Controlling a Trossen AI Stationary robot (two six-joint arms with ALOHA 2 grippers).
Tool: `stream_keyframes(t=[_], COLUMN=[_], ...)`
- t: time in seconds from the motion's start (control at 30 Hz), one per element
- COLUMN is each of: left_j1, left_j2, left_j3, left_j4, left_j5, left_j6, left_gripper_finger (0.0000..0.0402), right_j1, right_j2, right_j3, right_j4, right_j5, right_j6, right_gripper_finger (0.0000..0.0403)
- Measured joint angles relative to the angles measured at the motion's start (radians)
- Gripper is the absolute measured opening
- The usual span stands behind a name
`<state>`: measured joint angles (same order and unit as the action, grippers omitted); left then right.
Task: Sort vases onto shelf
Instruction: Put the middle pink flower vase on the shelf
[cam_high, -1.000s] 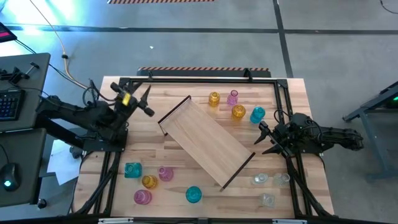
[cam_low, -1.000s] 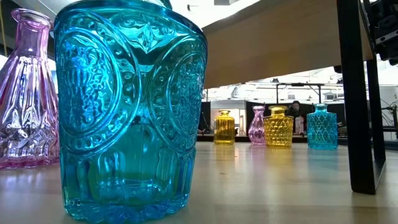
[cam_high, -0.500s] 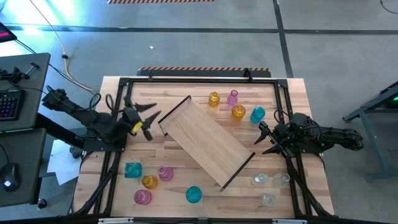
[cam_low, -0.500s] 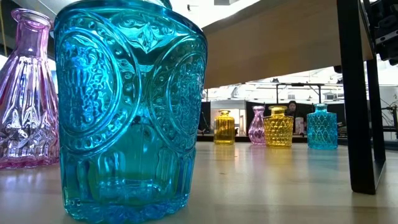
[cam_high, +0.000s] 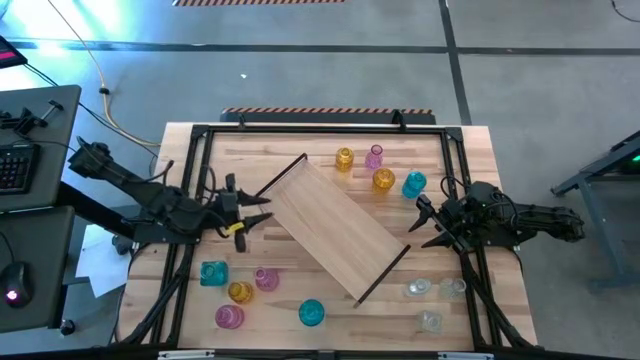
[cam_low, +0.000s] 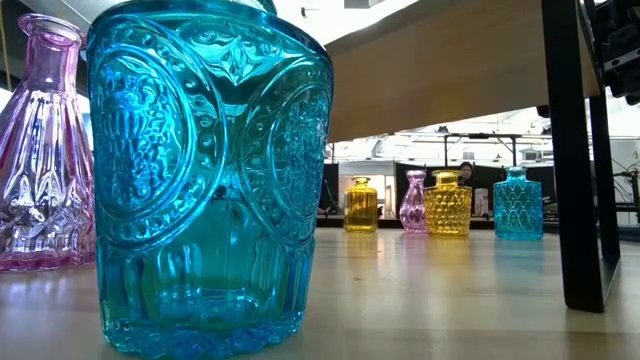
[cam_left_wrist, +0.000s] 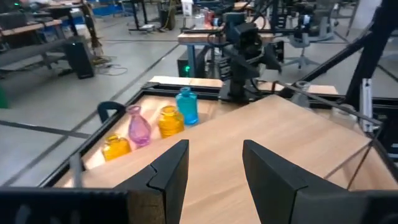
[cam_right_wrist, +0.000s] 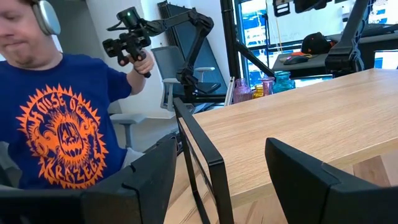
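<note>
The shelf (cam_high: 333, 228) stands raised on black end legs at the centre of the tabletop (cam_high: 460, 160). Its long axis runs diagonally, from the 10 o'clock end near the left arm to the 4 o'clock end near the right arm. It is a long rectangular board of pale, smooth wood with a thin dark end piece at each short edge.

The vases stand upright in three groups:
- At 1 o'clock from the shelf centre: an amber vase (cam_high: 344, 159), a pink vase (cam_high: 374, 156), a second amber vase (cam_high: 384, 180) with a dimpled body, and a teal vase (cam_high: 414, 184). In the low view these four stand in a row, each with a round body and a narrow neck.
- At 7 o'clock: a teal vase (cam_high: 213, 273), an amber vase (cam_high: 240, 292), two pink vases (cam_high: 266, 279) (cam_high: 230, 317), and a wide teal vase (cam_high: 312, 313). The low view shows the wide one (cam_low: 205, 180) close up, in pressed translucent glass with beaded medallions and vertical ribs.
- At 5 o'clock: three clear vases (cam_high: 417, 289) (cam_high: 455, 287) (cam_high: 431, 322).

The left gripper (cam_high: 252, 210) is just beside the shelf's 10 o'clock end, its fingers parted and holding nothing. The right gripper (cam_high: 424, 225) waits at the shelf's 3 o'clock side, near its 4 o'clock end, jaws wide apart and empty.
</note>
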<state>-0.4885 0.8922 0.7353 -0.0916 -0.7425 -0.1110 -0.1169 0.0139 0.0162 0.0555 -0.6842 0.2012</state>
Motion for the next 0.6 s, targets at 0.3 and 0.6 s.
stream_keyframes(t=[0.3, 0.6], left_j1=[0.173, 0.346], left_j2=[0.062, 0.152], left_j3=[0.114, 0.266], left_j4=[0.088, 0.083], left_j5=[0.063, 0.215], left_j6=[0.159, 0.241], left_gripper_finger=[0.0142, 0.0142], right_j1=[0.000, 0.000], right_j2=[0.000, 0.000], right_j3=[0.000, 0.000], right_j4=[0.000, 0.000], right_j5=[0.000, 0.000], right_j6=[0.000, 0.000], right_gripper_finger=[0.0229, 0.0229])
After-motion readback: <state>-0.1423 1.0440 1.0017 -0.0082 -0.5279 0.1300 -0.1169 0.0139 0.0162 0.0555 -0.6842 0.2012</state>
